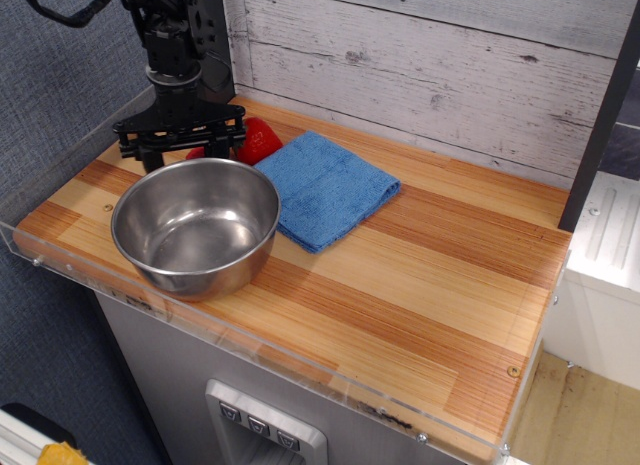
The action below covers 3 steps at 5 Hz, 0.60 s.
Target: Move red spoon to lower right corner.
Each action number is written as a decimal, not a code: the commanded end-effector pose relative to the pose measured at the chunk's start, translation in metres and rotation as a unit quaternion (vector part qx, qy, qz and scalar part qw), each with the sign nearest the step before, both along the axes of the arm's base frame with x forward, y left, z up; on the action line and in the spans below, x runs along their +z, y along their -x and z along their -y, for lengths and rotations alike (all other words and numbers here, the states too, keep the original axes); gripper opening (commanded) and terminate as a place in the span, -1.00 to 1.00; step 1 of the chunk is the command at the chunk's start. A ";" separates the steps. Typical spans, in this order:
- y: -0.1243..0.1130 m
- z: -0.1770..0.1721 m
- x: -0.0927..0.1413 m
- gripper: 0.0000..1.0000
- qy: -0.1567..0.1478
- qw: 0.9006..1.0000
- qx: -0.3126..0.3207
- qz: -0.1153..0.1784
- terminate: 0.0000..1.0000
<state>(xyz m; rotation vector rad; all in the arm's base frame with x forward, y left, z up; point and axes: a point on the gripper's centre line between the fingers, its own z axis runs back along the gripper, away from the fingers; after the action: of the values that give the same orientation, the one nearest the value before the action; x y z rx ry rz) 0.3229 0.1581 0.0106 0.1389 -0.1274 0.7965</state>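
The red spoon (196, 153) lies at the back left, just behind the steel bowl. Only a small piece of its red handle shows; its grey pronged head is hidden by my gripper. My gripper (187, 149) is open and low over the spoon, one finger on each side of the handle. The lower right corner (508, 383) of the striped wood countertop, with its small screw head, is far from the gripper on the opposite side.
A steel bowl (205, 272) stands at the front left, right in front of the gripper. A red toy strawberry (265, 139) sits beside the gripper's right finger. A folded blue cloth (327, 188) lies right of the bowl. A clear acrylic rim (330, 393) edges the counter.
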 end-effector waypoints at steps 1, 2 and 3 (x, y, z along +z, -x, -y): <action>0.002 -0.007 0.018 -1.00 -0.015 0.999 0.007 0.033 -1.00; 0.003 -0.009 0.027 -1.00 -0.017 0.999 0.010 0.045 -1.00; 0.003 -0.013 0.047 -1.00 -0.015 0.997 0.023 0.069 -1.00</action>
<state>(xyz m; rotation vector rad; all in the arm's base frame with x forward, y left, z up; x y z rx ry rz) 0.3178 0.1681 0.0368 0.1080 -0.2078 0.8571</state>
